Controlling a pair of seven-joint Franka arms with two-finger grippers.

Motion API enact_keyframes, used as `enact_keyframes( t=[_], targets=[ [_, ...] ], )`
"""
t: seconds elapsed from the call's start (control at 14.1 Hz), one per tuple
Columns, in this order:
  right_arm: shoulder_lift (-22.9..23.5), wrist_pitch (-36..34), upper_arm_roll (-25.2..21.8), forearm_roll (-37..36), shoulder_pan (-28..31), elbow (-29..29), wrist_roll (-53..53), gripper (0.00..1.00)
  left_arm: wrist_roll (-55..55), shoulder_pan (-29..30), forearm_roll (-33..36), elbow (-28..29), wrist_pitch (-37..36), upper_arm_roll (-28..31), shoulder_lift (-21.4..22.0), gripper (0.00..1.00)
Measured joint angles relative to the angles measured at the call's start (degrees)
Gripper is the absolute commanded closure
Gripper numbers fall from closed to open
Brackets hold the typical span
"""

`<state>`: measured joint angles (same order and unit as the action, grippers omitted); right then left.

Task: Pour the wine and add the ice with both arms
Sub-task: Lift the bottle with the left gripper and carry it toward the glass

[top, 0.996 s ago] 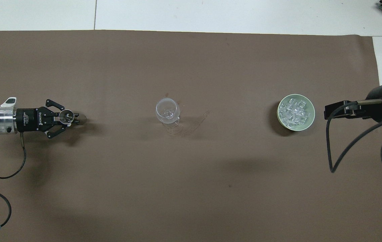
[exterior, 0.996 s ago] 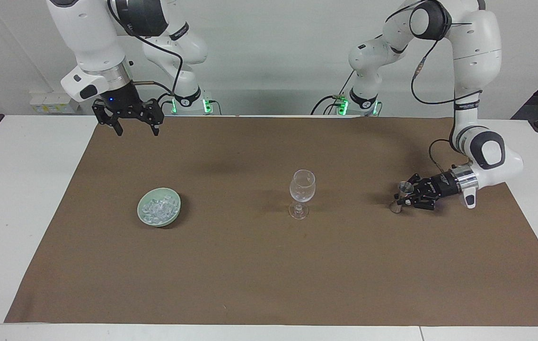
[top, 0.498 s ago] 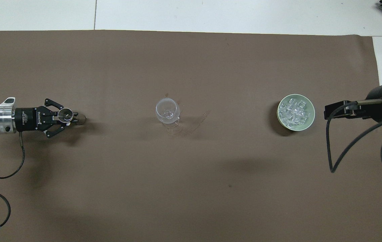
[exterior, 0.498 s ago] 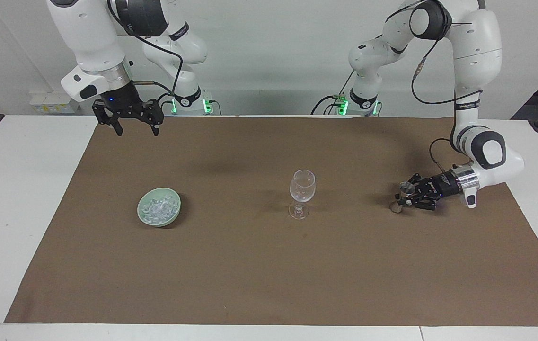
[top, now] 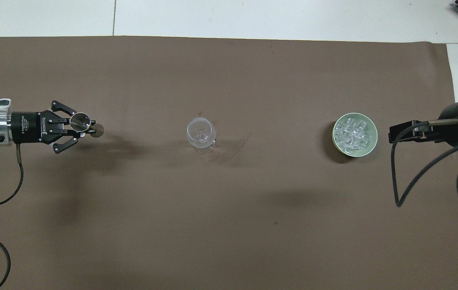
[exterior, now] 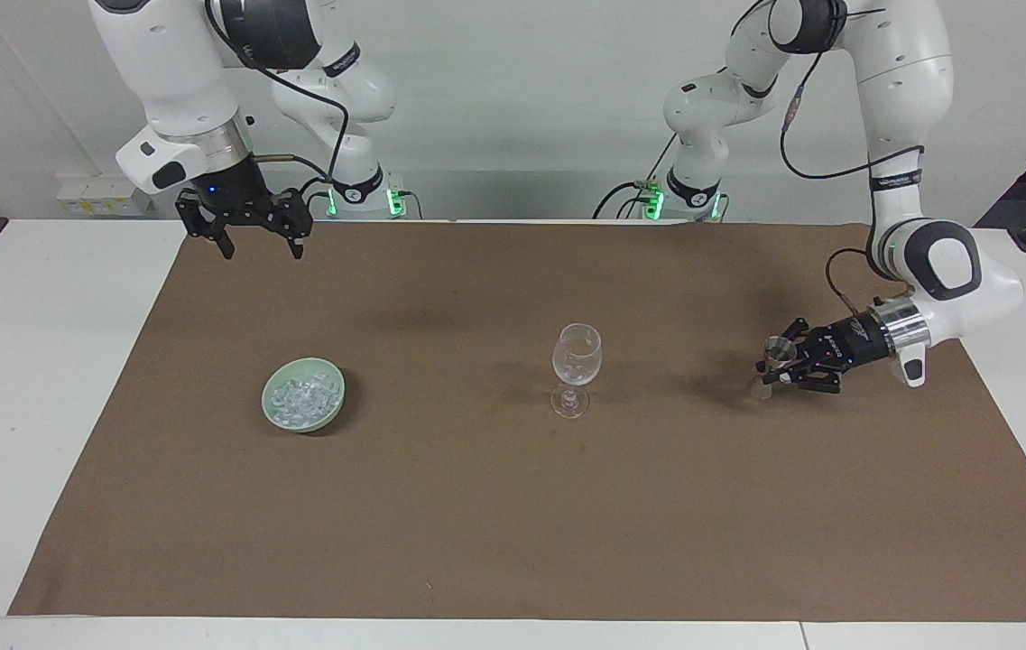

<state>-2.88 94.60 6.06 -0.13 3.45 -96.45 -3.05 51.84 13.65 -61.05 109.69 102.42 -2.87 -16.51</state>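
White table under a brown mat (exterior: pixel 513 506), two Franka arms at its robot edge.

Toward the left arm's end of the mat: left gripper (exterior: pixel 779 372) (top: pixel 85 129) low over the brown surface, fingertips clamped on a small metal jigger (exterior: pixel 774 361) (top: pixel 80 122), lifted clear of the mat with its shadow beneath. Near the mat's middle: an upright stemmed wine glass (exterior: pixel 576 366) (top: pixel 201 135), well apart from both grippers. Toward the right arm's end: a pale green bowl (exterior: pixel 271 406) (top: pixel 369 143) heaped with ice (exterior: pixel 300 397) (top: pixel 351 133), small clear cubes. Above the mat at that end: right gripper (exterior: pixel 260 239) (top: pixel 404 133), raised high, waiting, fingers spread wide and pointing down, grasping nothing, well apart from the bowl.
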Motion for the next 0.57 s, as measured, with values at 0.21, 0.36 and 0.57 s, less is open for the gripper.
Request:
enact_keyframes(
  t=[0.21, 0.36, 0.57],
  targets=[
    [0.0, 0.0, 0.0, 0.0, 0.0, 0.0, 0.0, 0.0, 6.3, -3.55, 0.82, -0.07, 1.41, -0.02, 3.13, 1.0],
    [0.0, 0.0, 0.0, 0.0, 0.0, 0.0, 0.0, 0.0, 10.18, -5.97, 0.94, -0.68, 2.89, -0.04, 3.98, 1.0],
    [0.0, 0.0, 0.0, 0.0, 0.0, 0.0, 0.0, 0.0, 14.75, -10.36, 1.05, -1.56, 6.18, -0.09, 4.68, 1.0]
  ],
)
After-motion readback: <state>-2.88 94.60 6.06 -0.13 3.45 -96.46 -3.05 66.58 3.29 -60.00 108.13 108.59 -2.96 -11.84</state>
